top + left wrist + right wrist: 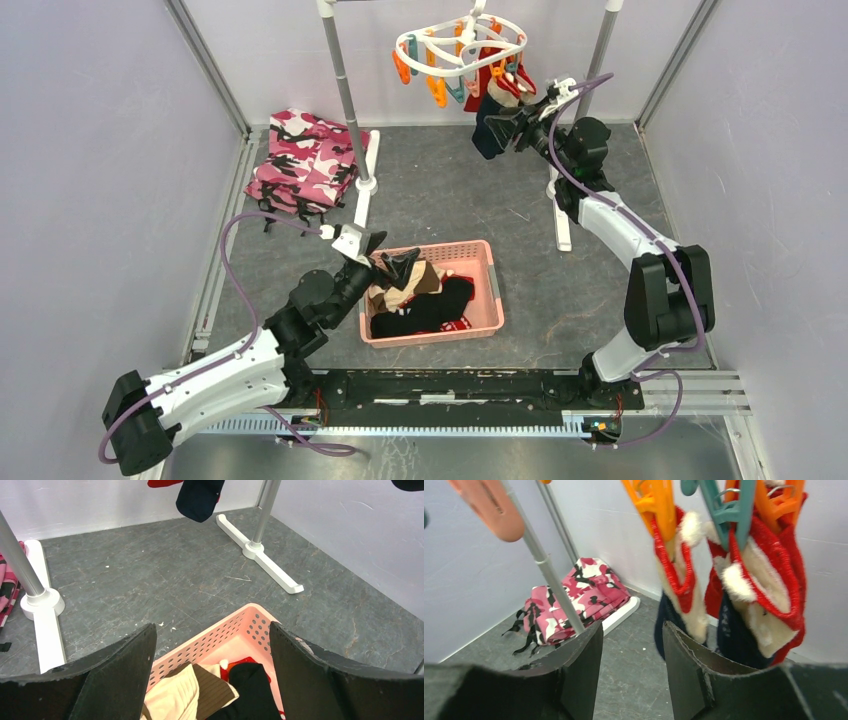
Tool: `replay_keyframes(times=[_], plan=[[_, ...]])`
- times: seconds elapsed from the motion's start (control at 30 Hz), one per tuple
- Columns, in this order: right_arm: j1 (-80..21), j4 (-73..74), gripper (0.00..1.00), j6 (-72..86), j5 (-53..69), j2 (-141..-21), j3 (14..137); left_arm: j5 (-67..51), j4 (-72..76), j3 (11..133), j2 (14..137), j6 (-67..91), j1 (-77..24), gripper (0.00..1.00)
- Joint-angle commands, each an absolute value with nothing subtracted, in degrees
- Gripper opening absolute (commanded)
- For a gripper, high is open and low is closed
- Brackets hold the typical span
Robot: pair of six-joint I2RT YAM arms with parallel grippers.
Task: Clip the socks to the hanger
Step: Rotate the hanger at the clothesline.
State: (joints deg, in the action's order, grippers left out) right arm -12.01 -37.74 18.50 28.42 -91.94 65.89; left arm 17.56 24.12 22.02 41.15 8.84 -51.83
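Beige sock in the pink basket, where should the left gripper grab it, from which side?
Pinch the bunched fold of the beige sock, coming down from above. It lies on top of the pile, and the basket walls block a sideways approach. The open left gripper hangs over it.

The right claw [631, 635] keeps its two dark fingers [579, 670] apart, nothing between them. Above it, red socks [794, 555] with cream lining hang from an orange clip [656, 502] and a teal clip [729, 510]. A pink camouflage cloth [579, 600] lies on the grey worktop [634, 680].
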Motion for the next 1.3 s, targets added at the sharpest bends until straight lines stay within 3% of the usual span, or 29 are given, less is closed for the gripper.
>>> replay_keyframes(times=[0.0,0.57,1.1,1.27], plan=[[-12.0,-36.3,0.54,16.4,23.6,-93.0,69.5,18.4,23.3,22.3,40.2,7.1,-51.7,0.88],[-12.0,-37.5,0.55,15.9,29.8,-92.2,68.7,13.8,13.7,25.0,43.6,9.6,-51.7,0.9],[-12.0,-38.6,0.56,15.2,32.7,-86.8,61.8,14.2,5.3,33.6,67.1,18.8,-51.1,0.59],[-12.0,-38.9,0.56,15.4,33.1,-86.2,60.6,17.3,2.5,38.4,76.2,21.2,-50.8,0.57]])
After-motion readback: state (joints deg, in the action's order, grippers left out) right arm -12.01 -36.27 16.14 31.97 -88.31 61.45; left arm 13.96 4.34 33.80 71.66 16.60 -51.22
